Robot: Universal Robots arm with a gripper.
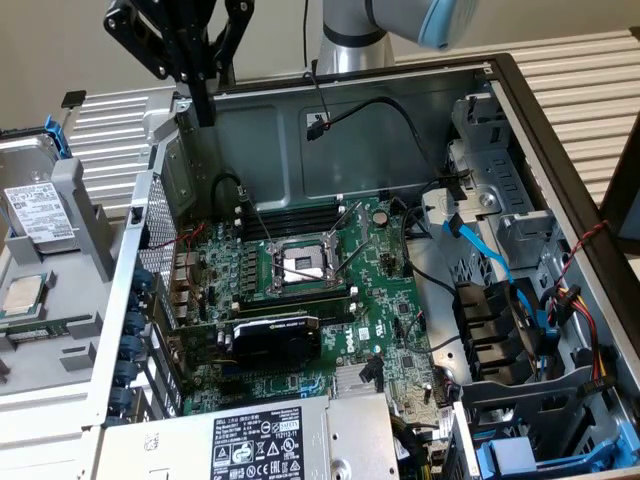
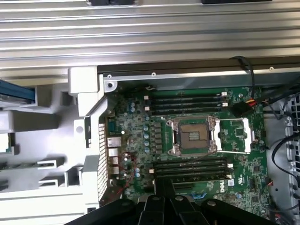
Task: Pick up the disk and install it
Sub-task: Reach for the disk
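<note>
Hovering over PC case (image 1: 270, 140) corner, gripper (image 1: 205, 112) is carrying nothing; jaws are pressing together, no gap. Disk (image 1: 38, 212) is lying label-up on grey tray (image 1: 90, 250) outside case, at exterior view's left, well apart from gripper; pick not yet done. Judgement: clean pick is needing jaws widened first, grip square across disk's long sides, w/ care nr processor chip (image 1: 22, 295) just beside it.

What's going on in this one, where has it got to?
The robot arm's claw hangs shut and empty above a corner of the open computer case, over the motherboard. The disk lies untouched in a grey holder outside the case, at the exterior view's left. It is not yet picked up.
</note>
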